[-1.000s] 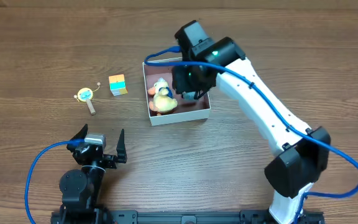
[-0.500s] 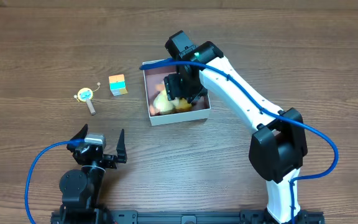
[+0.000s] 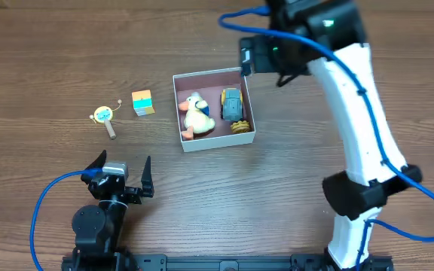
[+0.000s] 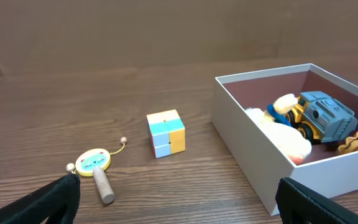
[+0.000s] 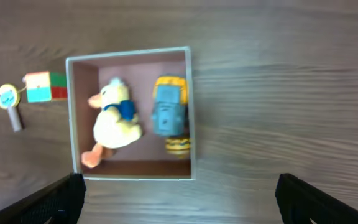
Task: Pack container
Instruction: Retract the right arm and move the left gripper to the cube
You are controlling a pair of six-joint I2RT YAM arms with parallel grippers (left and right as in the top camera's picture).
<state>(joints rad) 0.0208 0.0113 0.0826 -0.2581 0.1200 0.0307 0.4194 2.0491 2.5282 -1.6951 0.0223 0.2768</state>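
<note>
The container (image 3: pixel 215 143) is a white-walled square box with a mauve floor, standing mid-table. Inside it lie a yellow-white plush duck (image 3: pixel 197 115), a blue and yellow toy vehicle (image 3: pixel 233 104) and a small brown-yellow piece (image 3: pixel 239 126). High above the container (image 5: pixel 129 176), my right gripper (image 5: pixel 179 199) looks straight down, open and empty, with the duck (image 5: pixel 114 123) and vehicle (image 5: pixel 167 106) below. My left gripper (image 3: pixel 123 167) rests open near the front left edge, well short of the container (image 4: pixel 253 162); nothing is between its fingers (image 4: pixel 55 199).
A multicoloured cube (image 3: pixel 142 102) and a small yellow rattle drum with a wooden handle (image 3: pixel 105 118) lie on the table left of the container. From the left wrist view, the cube (image 4: pixel 166 133) and drum (image 4: pixel 96 167) sit ahead of the left gripper. The right arm (image 3: pixel 356 113) spans the right side.
My right gripper has opened and risen away from the container toward the far side. The blue toy vehicle now lies uncovered beside the duck. The left arm has not moved.
</note>
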